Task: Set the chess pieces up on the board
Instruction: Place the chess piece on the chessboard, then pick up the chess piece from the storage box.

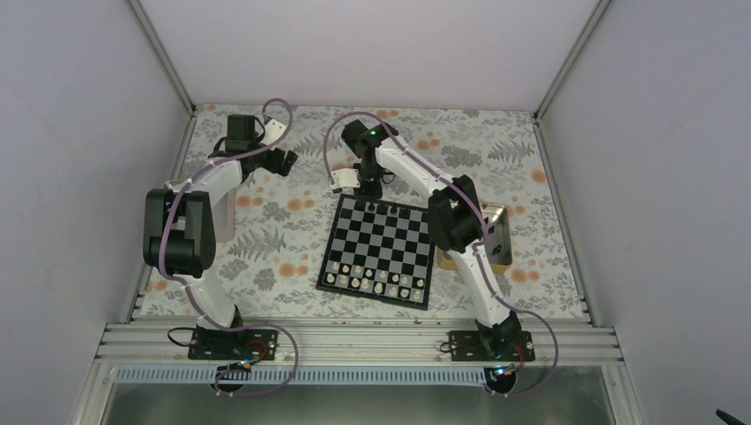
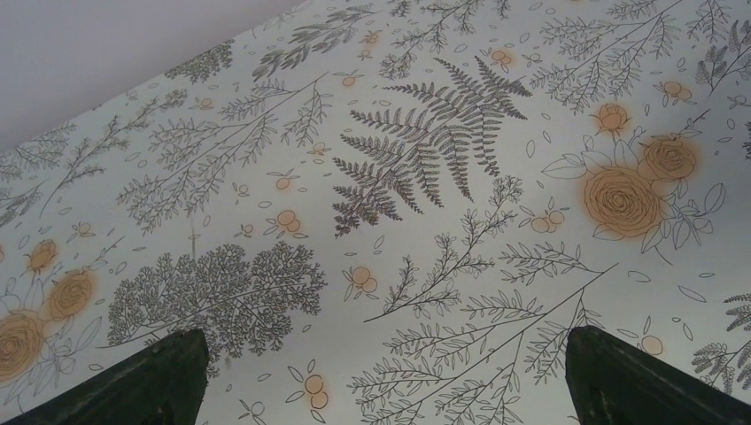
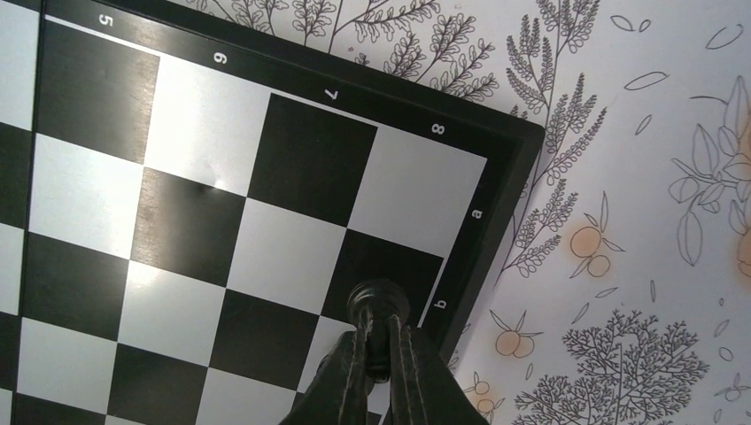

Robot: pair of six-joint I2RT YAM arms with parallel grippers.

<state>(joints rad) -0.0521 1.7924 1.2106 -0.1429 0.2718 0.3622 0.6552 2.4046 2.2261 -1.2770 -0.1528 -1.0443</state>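
The chequered board (image 1: 379,250) lies in the middle of the table; its far left corner fills the right wrist view (image 3: 496,168). My right gripper (image 3: 381,341) is shut on a small black chess piece (image 3: 378,305), held over the dark square by the letter b at the board's far edge. In the top view the right gripper (image 1: 366,188) hangs at the board's far left corner. A few black chess pieces (image 1: 383,209) stand on the far row. My left gripper (image 2: 381,372) (image 1: 282,159) is open and empty over bare floral cloth, far left of the board.
White chessmen (image 1: 372,282) fill the board's two near rows. A tan-rimmed tray (image 1: 500,237) sits right of the board, partly behind the right arm. Another tray edge (image 1: 227,212) shows under the left arm. Walls close the back and sides.
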